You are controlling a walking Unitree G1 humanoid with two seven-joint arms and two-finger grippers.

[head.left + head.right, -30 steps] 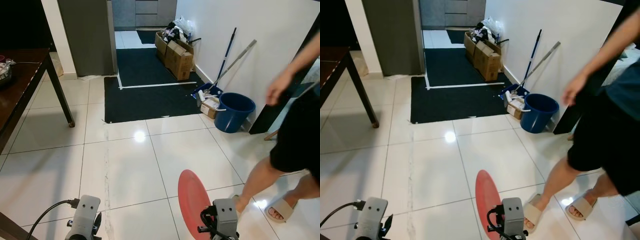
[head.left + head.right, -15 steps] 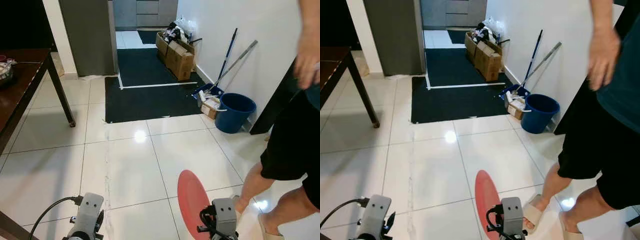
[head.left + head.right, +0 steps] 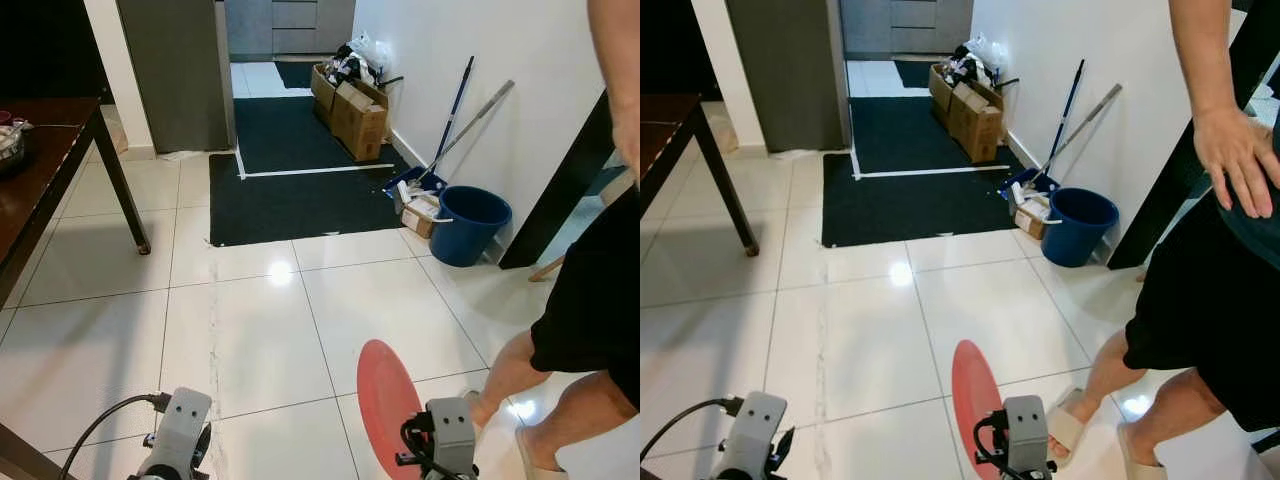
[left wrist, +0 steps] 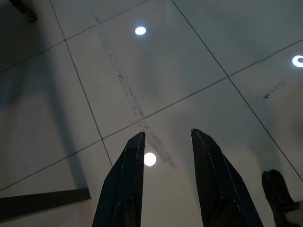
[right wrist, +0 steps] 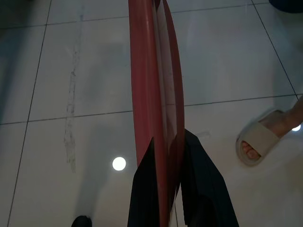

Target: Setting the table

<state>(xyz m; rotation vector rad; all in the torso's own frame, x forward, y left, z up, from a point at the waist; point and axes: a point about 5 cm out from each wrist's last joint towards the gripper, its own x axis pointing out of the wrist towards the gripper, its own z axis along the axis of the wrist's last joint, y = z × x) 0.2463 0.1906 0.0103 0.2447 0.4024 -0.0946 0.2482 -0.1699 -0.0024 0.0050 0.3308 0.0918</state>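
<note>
A red plate (image 3: 386, 400) stands on edge, held low in front of me above the white tiled floor. My right gripper (image 5: 165, 142) is shut on its rim, one black finger on each face of the red plate (image 5: 154, 80). My left gripper (image 4: 165, 135) hangs open over bare tiles with nothing between its fingers; its wrist (image 3: 180, 440) shows at the lower left. A dark wooden table (image 3: 40, 170) stands at the far left, with a bowl-like item (image 3: 10, 140) on it.
A person stands close on my right: legs and sandals (image 3: 1070, 425), a hand (image 3: 1240, 150). A blue bucket (image 3: 470, 222), mops (image 3: 450, 115) and cardboard boxes (image 3: 352, 110) line the right wall. A black mat (image 3: 290, 170) lies ahead before a grey cabinet (image 3: 175, 70).
The person has shifted beside me, the arm and hand moving down and rightward. My grippers and the red plate hold the same place.
</note>
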